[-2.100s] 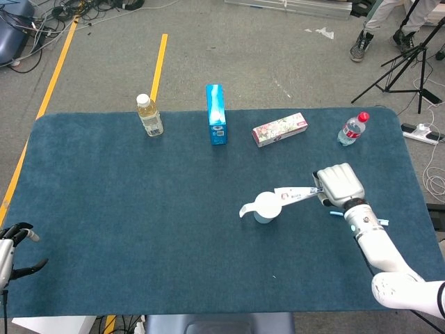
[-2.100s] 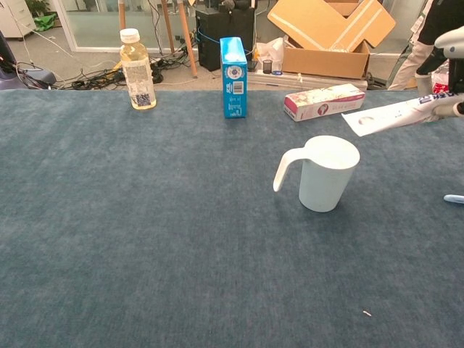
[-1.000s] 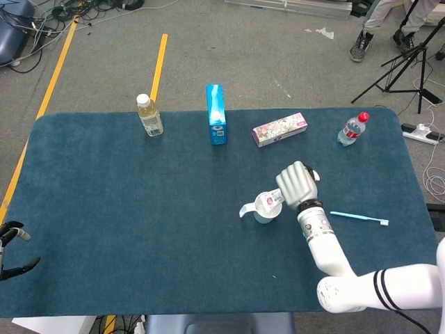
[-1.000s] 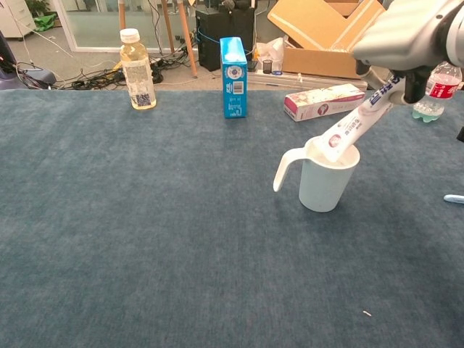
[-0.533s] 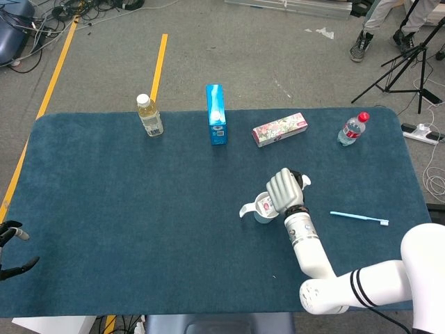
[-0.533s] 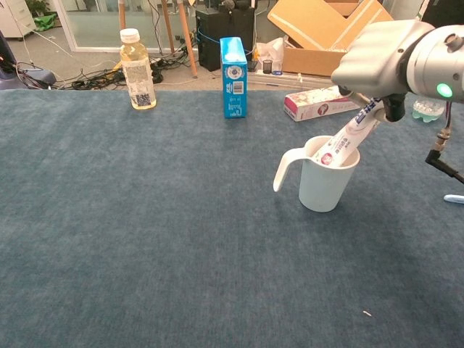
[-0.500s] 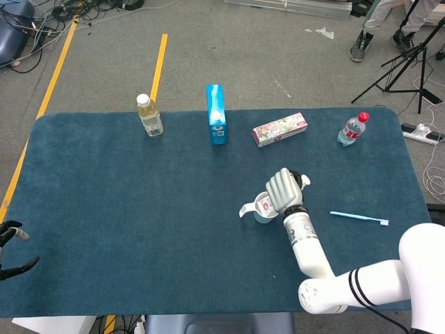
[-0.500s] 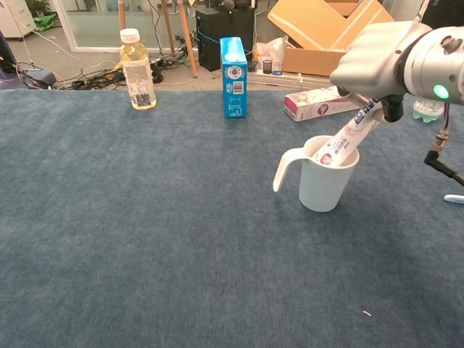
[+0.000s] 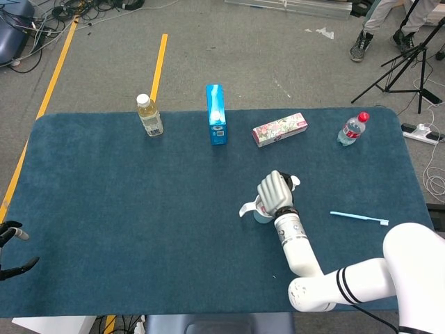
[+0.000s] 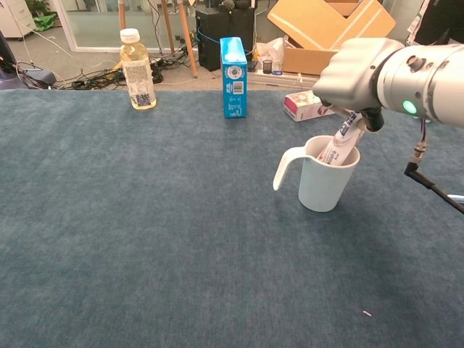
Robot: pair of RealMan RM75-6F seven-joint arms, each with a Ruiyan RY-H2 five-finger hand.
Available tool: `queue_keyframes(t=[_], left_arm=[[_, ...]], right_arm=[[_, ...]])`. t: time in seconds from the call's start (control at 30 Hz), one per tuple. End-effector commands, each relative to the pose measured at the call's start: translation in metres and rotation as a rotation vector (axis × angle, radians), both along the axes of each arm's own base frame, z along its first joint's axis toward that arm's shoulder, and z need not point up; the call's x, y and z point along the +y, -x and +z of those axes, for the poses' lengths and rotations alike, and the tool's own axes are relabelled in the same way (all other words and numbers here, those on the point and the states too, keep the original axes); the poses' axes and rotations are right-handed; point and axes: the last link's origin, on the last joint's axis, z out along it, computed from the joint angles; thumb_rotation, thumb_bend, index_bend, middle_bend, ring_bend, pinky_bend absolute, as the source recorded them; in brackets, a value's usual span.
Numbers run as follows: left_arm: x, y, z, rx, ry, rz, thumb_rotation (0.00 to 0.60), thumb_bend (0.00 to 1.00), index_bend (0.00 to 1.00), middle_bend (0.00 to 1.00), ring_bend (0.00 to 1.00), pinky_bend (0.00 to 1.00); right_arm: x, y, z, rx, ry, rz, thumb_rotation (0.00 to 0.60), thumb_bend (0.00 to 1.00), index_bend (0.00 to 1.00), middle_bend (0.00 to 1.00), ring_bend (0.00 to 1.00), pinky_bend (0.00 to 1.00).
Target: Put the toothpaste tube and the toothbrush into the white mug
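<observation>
**Blue-carpeted table, one mug, one tube going in**

Blue cloth table (image 9: 139,209) under two bottles, two boxes, one mug, one tube, one brush. Along the far edge: yellow-liquid bottle (image 9: 149,115), upright blue box (image 9: 216,114), flat floral box (image 9: 279,129), red-capped bottle (image 9: 352,129). Near the middle, white mug (image 10: 320,174) with toothpaste tube (image 10: 341,143) tilted inside, upper end pinched by right hand (image 10: 355,72) directly above. Toothbrush (image 9: 359,218) flat on the cloth, well right of the mug. Left hand (image 9: 12,247) at the near left corner, fingers spread, holding nothing.
</observation>
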Motion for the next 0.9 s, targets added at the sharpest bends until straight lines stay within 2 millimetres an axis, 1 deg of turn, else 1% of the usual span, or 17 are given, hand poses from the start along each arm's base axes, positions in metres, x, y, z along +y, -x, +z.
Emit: queue_keyframes(t=[0.03, 0.53, 0.9], left_arm=[[0.0, 0.0, 0.0, 0.0, -0.001, 0.0, 0.6, 0.0, 0.47, 0.32, 0.33, 0.39], [0.0, -0.001, 0.002, -0.002, -0.005, -0.003, 0.6, 0.0, 0.47, 0.32, 0.33, 0.39], [-0.002, -0.001, 0.003, -0.005, -0.009, -0.004, 0.6, 0.0, 0.47, 0.32, 0.33, 0.39]], right_arm=[[0.001, -0.001, -0.002, -0.002, -0.006, 0.001, 0.6, 0.37, 0.69, 0.99, 1.0, 1.0], [0.004, -0.008, -0.021, -0.039, -0.049, 0.015, 0.6, 0.37, 0.69, 0.99, 1.0, 1.0], [0.005, -0.011, -0.027, -0.083, -0.068, 0.028, 0.6, 0.35, 0.49, 0.99, 1.0, 1.0]])
